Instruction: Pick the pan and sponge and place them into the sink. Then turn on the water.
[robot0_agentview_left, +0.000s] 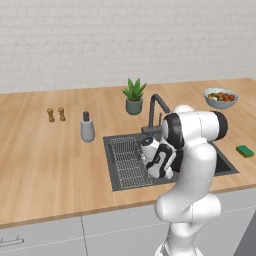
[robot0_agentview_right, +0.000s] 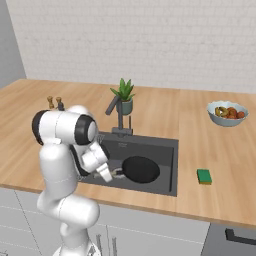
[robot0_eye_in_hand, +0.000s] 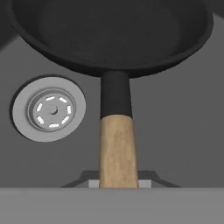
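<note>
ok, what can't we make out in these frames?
- Tool tips: hand view, cut off by the bottom edge; whether the pan handle is clamped isn't visible.
- Pan: left base view, hidden behind the arm.
- Sink right half: left base view, arm covers it.
- Bowl contents: too small to identify.

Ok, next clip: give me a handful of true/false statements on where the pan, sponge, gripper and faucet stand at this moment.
1. The pan is down inside the sink. True.
2. The sponge lies in the sink beside the pan. False: it sits on the wooden counter, to the right of the basin.
3. The gripper is shut on the pan's wooden handle. True.
4. Water is running from the faucet. False: no stream is visible.
5. The bowl of fruit stands on the wire rack. False: it is on the counter, far right, well away from the rack.
</note>
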